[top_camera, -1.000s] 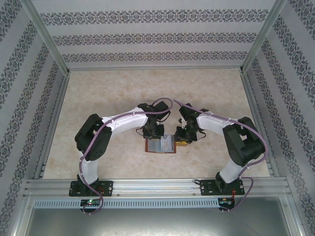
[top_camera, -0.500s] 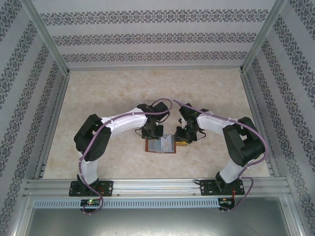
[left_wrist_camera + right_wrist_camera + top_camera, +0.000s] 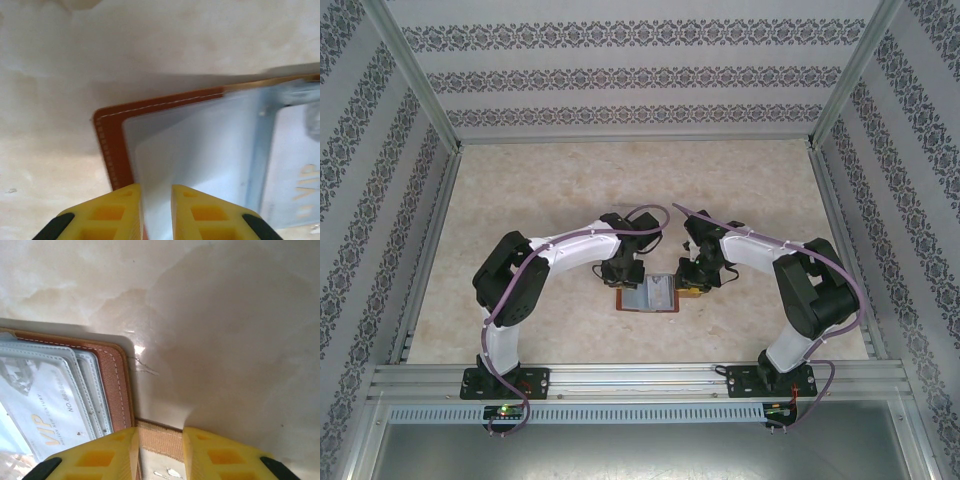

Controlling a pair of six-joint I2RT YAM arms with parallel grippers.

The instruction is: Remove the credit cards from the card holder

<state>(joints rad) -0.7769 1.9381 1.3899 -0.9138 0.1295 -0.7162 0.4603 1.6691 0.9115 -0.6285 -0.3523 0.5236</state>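
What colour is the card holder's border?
Reddish brown, pale stitching; card holder shows best in left wrist view.

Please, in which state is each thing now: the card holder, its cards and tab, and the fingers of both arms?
card holder: open, lying flat.
VIP credit card: inside its slot, not taken out.
pale credit card: lying flat in the card holder, below the left fingers.
left fingers: slightly open.
snap tab: unfastened, between the right fingers.
right fingers: part open at the snap tab.

Left wrist: brown leather folding wallet (image 3: 111, 145) blurred rightward, cut by right edge; pale thin plastic card (image 3: 200, 165) runs off bottom. Overhead: cards too small to count.
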